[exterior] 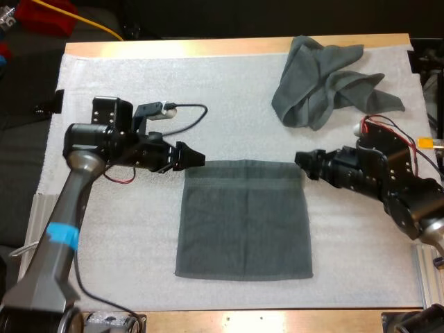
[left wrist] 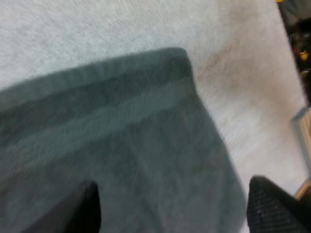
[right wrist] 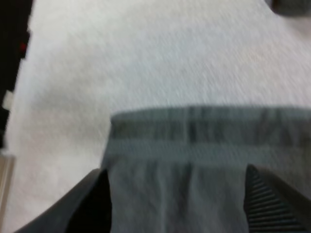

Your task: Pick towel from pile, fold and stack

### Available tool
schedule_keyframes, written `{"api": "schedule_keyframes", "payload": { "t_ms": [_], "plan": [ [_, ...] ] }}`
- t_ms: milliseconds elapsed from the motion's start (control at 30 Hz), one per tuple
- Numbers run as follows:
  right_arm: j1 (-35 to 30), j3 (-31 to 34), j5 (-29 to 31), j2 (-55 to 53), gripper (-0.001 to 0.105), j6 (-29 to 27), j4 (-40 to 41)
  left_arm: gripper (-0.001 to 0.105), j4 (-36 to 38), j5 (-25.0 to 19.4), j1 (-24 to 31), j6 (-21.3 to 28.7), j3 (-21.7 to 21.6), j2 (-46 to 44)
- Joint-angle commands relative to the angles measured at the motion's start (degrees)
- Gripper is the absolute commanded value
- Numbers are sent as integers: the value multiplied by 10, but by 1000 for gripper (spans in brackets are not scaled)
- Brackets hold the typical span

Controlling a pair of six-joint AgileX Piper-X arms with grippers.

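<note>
Midway across the white mat (exterior: pixel 104 76), toward its near edge, lies a flat towel (exterior: pixel 243 218), dark grey-green, spread smooth as a near square with a woven band along its far edge. A crumpled towel (exterior: pixel 326 80) of the same colour sits bunched near the mat's far right corner, well apart from the flat one. The wooden surface (exterior: pixel 208 47) shows as a strip beyond the mat's far edge.

The left end effector (exterior: pixel 196 159) is just beside the flat towel's far left corner, pointing toward it. In the left wrist view its two black fingers (left wrist: pixel 82 211) stand wide apart over the towel (left wrist: pixel 121 141), with nothing between them, so it is open. The right end effector (exterior: pixel 302 161) sits at the towel's far right corner, facing the left one across the far edge. In the right wrist view its fingers (right wrist: pixel 274 204) are likewise spread over the towel's banded edge (right wrist: pixel 204 145) and hold nothing. Whether either pair touches the cloth cannot be told.
</note>
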Motion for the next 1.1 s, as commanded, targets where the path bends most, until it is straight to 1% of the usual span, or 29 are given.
{"api": "schedule_keyframes", "payload": {
  "t_ms": [0, 133, 300, 467, 533, 567, 633, 733, 900, 1067],
  "plan": [
    [-2, -2, 3, -12, 58, -17, 23, 61, 12, -10, 0, 11, -4, -15],
    [2, -2, 7, -52, 58, -43, 72, 61, 43, -36, 0, 21, -4, -77],
    [7, -2, 12, -107, 58, -50, 99, 61, 66, -38, 0, 22, -4, -144],
    [22, -2, 39, -159, 58, -50, 129, 61, 89, -38, 0, 21, 0, -208],
    [32, -2, 47, -177, 58, -50, 145, 61, 104, -52, 0, 21, 1, -233],
    [34, -2, 49, -181, 58, -50, 150, 61, 109, -58, -2, 21, 1, -241],
    [45, -2, 53, -200, 58, -50, 165, 61, 125, -86, -2, 19, 1, -262],
    [56, -2, 62, -219, 58, -50, 176, 61, 144, -99, -2, 19, 1, -288],
    [73, -2, 80, -254, 58, -46, 206, 61, 171, -101, -2, 14, 1, -318],
    [82, -2, 80, -285, 58, -35, 242, 61, 210, -102, -2, 9, 1, -344]
  ]
}}
